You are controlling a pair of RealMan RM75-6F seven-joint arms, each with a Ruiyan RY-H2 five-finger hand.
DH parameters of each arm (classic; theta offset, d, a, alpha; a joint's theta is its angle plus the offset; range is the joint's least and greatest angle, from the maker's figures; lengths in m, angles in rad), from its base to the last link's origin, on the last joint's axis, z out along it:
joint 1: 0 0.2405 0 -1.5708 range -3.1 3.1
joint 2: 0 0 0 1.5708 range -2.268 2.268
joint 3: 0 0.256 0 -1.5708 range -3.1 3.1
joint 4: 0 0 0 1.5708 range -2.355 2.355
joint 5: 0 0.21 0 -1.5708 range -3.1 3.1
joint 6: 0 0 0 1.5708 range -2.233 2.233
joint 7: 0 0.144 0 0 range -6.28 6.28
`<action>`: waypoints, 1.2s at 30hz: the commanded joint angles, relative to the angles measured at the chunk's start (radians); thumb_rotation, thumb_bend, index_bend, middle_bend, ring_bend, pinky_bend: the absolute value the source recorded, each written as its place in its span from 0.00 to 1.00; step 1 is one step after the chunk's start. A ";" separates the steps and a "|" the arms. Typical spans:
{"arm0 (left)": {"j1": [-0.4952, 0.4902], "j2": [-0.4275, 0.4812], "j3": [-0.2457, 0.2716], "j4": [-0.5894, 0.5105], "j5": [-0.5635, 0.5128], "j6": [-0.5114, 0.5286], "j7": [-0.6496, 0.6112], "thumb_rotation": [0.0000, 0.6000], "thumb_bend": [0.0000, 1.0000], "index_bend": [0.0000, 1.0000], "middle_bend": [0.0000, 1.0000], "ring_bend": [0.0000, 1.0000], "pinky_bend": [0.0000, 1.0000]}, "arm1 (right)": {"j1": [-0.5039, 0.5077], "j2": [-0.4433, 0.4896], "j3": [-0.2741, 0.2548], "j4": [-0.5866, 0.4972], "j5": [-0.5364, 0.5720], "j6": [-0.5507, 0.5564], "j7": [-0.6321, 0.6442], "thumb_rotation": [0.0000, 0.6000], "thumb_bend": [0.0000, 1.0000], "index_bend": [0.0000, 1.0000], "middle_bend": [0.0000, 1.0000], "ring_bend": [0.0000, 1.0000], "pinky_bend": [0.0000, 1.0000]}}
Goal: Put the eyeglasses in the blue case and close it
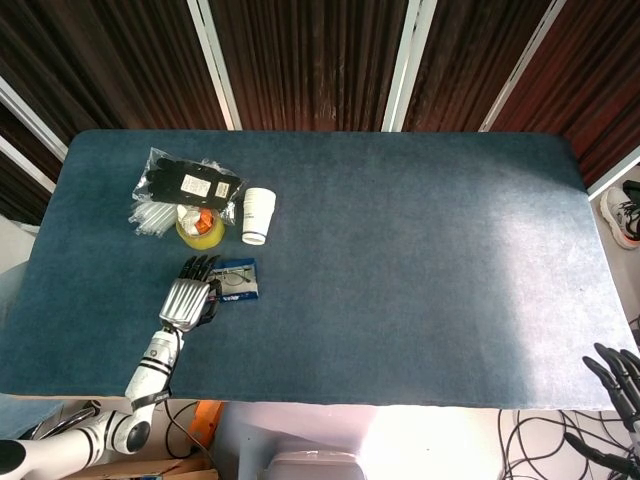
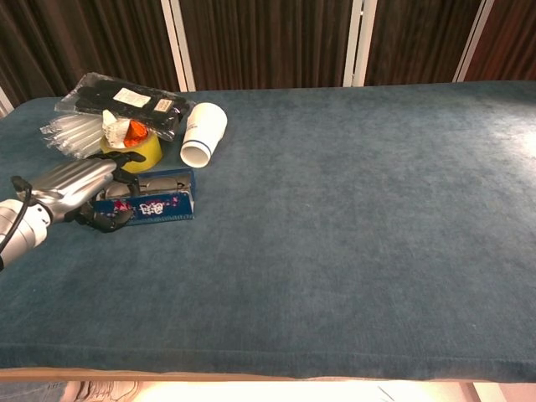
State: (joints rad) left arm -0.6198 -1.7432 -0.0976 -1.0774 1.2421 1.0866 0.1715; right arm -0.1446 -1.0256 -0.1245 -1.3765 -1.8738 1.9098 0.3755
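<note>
Left hand [image 2: 75, 188] on blue case [image 2: 155, 203], right hand [image 1: 618, 380] head-view only

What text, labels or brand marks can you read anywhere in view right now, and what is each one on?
None is legible.
Black packet: white labels, print too small to read.
Blue case: pale pattern or lettering on the front wall, too blurred to read.
White cup: no marking visible.
Yellow tub: no text visible.

One blue case [image 2: 151, 203] at the left fingers [image 1: 199, 267], one eyeglasses [image 2: 149, 184] inside, one white cup [image 1: 258, 215], one yellow tub [image 1: 200, 231], two packets [image 1: 186, 185] beyond the fingertips.
</note>
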 commanded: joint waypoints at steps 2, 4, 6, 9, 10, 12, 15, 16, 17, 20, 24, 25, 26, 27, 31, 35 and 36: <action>0.013 -0.026 -0.002 0.029 0.042 0.017 -0.062 1.00 0.48 0.65 0.07 0.00 0.07 | 0.001 0.001 -0.001 0.000 0.000 -0.003 0.001 1.00 0.12 0.00 0.00 0.00 0.00; 0.016 -0.020 -0.006 0.014 0.052 0.023 -0.084 1.00 0.50 0.66 0.07 0.00 0.06 | 0.002 0.001 -0.001 -0.001 -0.002 -0.004 -0.002 1.00 0.12 0.00 0.00 0.00 0.00; 0.016 -0.018 -0.018 0.003 0.061 0.036 -0.102 1.00 0.51 0.67 0.08 0.00 0.06 | 0.001 0.001 -0.001 -0.002 -0.004 -0.002 -0.003 1.00 0.12 0.00 0.00 0.00 0.00; 0.016 -0.022 -0.044 0.000 0.065 0.058 -0.134 1.00 0.53 0.68 0.09 0.00 0.06 | -0.001 0.001 -0.001 -0.002 -0.002 0.000 -0.001 1.00 0.12 0.00 0.00 0.00 0.00; 0.015 -0.023 -0.052 -0.001 0.063 0.060 -0.144 1.00 0.53 0.69 0.09 0.00 0.06 | -0.001 0.001 -0.001 -0.002 -0.001 0.000 0.000 1.00 0.12 0.00 0.00 0.00 0.00; 0.011 -0.022 -0.069 -0.003 0.051 0.052 -0.151 1.00 0.53 0.69 0.10 0.00 0.06 | -0.001 0.002 -0.001 -0.001 0.000 -0.001 0.001 1.00 0.12 0.00 0.00 0.00 0.00; -0.003 -0.019 -0.094 -0.002 0.013 0.007 -0.136 1.00 0.53 0.69 0.10 0.00 0.06 | 0.000 0.002 0.000 -0.003 0.001 -0.005 -0.002 1.00 0.12 0.00 0.00 0.00 0.00; -0.010 -0.019 -0.105 0.001 -0.005 -0.014 -0.130 1.00 0.53 0.69 0.10 0.00 0.06 | 0.001 0.002 0.000 -0.004 0.001 -0.006 -0.003 1.00 0.12 0.00 0.00 0.00 0.00; -0.015 -0.020 -0.112 0.004 -0.018 -0.028 -0.124 1.00 0.53 0.69 0.10 0.00 0.06 | 0.001 0.002 0.000 -0.004 0.002 -0.007 -0.003 1.00 0.12 0.00 0.00 0.00 0.00; -0.030 -0.034 -0.135 0.025 -0.052 -0.058 -0.108 1.00 0.53 0.69 0.10 0.00 0.06 | 0.002 0.003 0.001 -0.008 0.005 -0.011 -0.005 1.00 0.12 0.00 0.00 0.00 0.00; -0.040 -0.050 -0.149 0.049 -0.066 -0.066 -0.105 1.00 0.53 0.69 0.10 0.00 0.06 | 0.003 0.004 0.002 -0.010 0.008 -0.014 -0.005 1.00 0.12 0.00 0.00 0.00 0.00; -0.042 -0.054 -0.153 0.055 -0.069 -0.067 -0.107 1.00 0.53 0.69 0.10 0.00 0.06 | 0.003 0.005 0.002 -0.010 0.009 -0.015 -0.004 1.00 0.12 0.00 0.00 0.00 0.00; -0.043 -0.057 -0.156 0.060 -0.071 -0.068 -0.109 1.00 0.53 0.69 0.10 0.00 0.06 | 0.004 0.005 0.003 -0.010 0.010 -0.016 -0.004 1.00 0.12 0.00 0.00 0.00 0.00; -0.044 -0.058 -0.157 0.061 -0.072 -0.068 -0.110 1.00 0.53 0.69 0.10 0.00 0.06 | 0.004 0.005 0.003 -0.010 0.010 -0.016 -0.004 1.00 0.12 0.00 0.00 0.00 0.00; -0.045 -0.062 -0.164 0.067 -0.074 -0.064 -0.115 1.00 0.52 0.68 0.10 0.00 0.06 | 0.004 0.005 0.003 -0.011 0.009 -0.016 -0.005 1.00 0.12 0.00 0.00 0.00 0.00; -0.055 -0.084 -0.177 0.096 -0.071 -0.057 -0.137 1.00 0.51 0.68 0.10 0.00 0.06 | 0.003 0.005 0.004 -0.013 0.013 -0.018 -0.006 1.00 0.12 0.00 0.00 0.00 0.00; -0.059 -0.087 -0.177 0.102 -0.072 -0.063 -0.137 1.00 0.51 0.68 0.10 0.00 0.06 | 0.003 0.005 0.005 -0.014 0.014 -0.018 -0.007 1.00 0.12 0.00 0.00 0.00 0.00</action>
State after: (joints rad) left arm -0.6746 -1.8259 -0.2724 -0.9811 1.1697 1.0266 0.0371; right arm -0.1414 -1.0206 -0.1201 -1.3900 -1.8601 1.8915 0.3682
